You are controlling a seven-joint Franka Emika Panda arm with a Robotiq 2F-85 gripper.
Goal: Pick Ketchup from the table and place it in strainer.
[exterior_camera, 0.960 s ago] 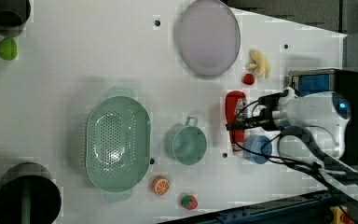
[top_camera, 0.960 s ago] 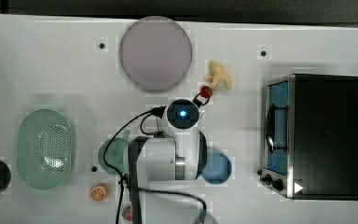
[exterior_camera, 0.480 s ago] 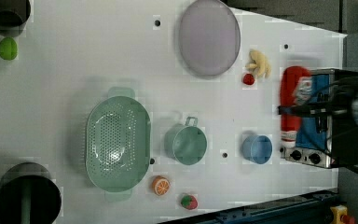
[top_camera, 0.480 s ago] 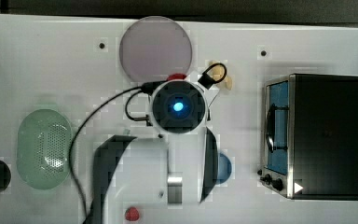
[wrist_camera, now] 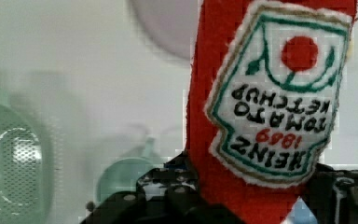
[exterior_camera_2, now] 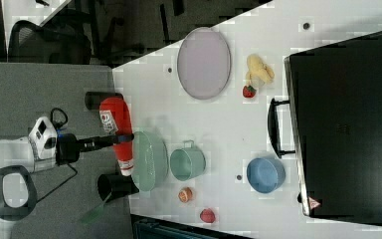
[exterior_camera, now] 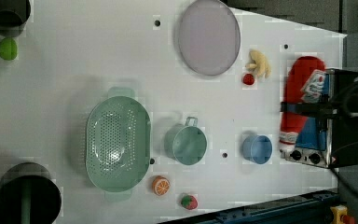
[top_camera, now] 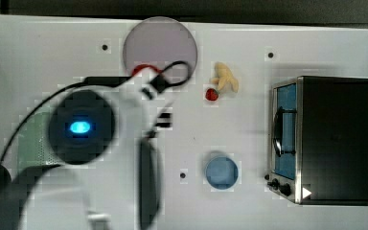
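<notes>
High above the worktop (exterior_camera: 98, 60), claw (exterior_camera_2: 110, 140) is pinching Ketchup (exterior_camera_2: 119, 130) mid-body, carrying it toward strainer (exterior_camera: 117, 144) at the left view's left; soft bottle may be slipping or swinging, missing the basket.

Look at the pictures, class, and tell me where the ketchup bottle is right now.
The ketchup bottle is off the table, clamped in the gripper; in the right view it hangs just left of the strainer.
</notes>
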